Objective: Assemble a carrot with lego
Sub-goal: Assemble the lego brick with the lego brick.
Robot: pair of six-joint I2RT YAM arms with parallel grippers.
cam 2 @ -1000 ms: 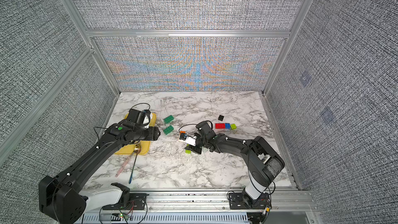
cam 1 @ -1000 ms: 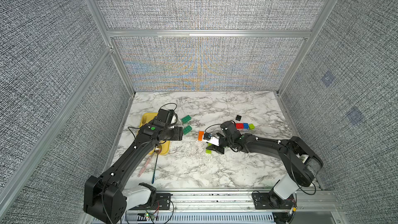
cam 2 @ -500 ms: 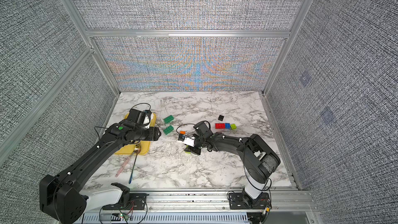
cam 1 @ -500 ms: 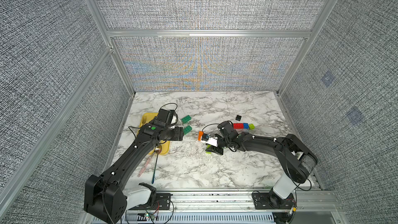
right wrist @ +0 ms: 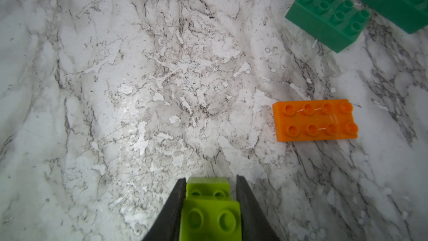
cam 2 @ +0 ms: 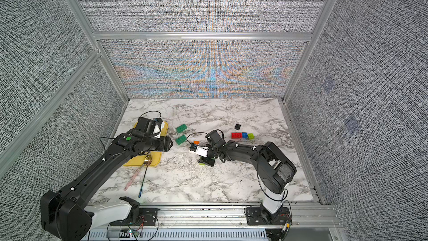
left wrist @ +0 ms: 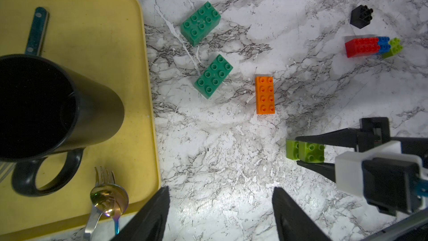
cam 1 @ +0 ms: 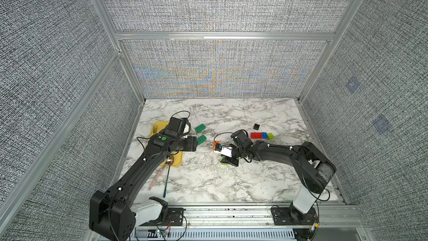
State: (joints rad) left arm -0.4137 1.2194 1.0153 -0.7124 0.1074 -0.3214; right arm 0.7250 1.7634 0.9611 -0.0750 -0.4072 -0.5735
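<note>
Right gripper (right wrist: 209, 207) low over the table, pinching lime bricks (right wrist: 209, 214); left gripper (left wrist: 220, 214) spread, empty.

A lab test cell: fabric-panelled aluminium frame (cam 1: 222, 36) around a marble tabletop (cam 1: 231, 181).

Two dark green bricks (left wrist: 200, 23) (left wrist: 213, 76); three lime (left wrist: 305, 150) (left wrist: 292, 149) (left wrist: 394, 47); one each orange (left wrist: 265, 95), red (left wrist: 361, 47), blue (left wrist: 384, 44), black (left wrist: 361, 16).

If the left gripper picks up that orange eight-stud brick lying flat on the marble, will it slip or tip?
The orange eight-stud plastic brick looks rigid, so it probably won't flex. It lies flat, studs up, so tipping seems unlikely. Its smooth, glossy sides may slip; gripping the long sides looks safest. The left gripper is open.
</note>
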